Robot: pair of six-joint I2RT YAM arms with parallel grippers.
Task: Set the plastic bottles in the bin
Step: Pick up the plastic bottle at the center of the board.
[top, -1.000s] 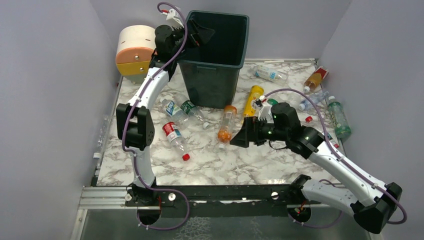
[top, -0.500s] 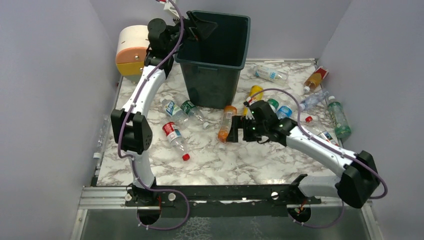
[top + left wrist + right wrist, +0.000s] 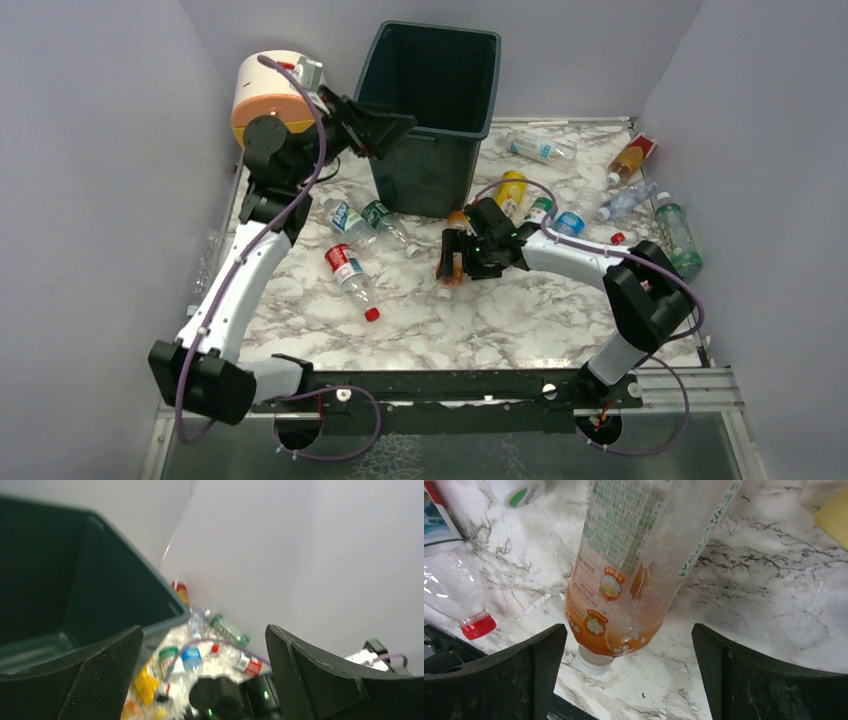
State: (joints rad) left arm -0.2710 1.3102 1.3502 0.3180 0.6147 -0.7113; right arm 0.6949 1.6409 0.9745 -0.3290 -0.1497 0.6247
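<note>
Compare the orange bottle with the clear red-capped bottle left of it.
The orange bottle has a white cap; the red-capped bottle is clear with a red label. The orange bottle lies under the open right end effector; the red-capped bottle lies unattended. Both lie sideways on the table.

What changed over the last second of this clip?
The left gripper drew back from over the bin rim to its left side, jaws open and empty. The right gripper swung left and now straddles the orange bottle, jaws open, nothing gripped. The bin and the other bottles stayed put.
</note>
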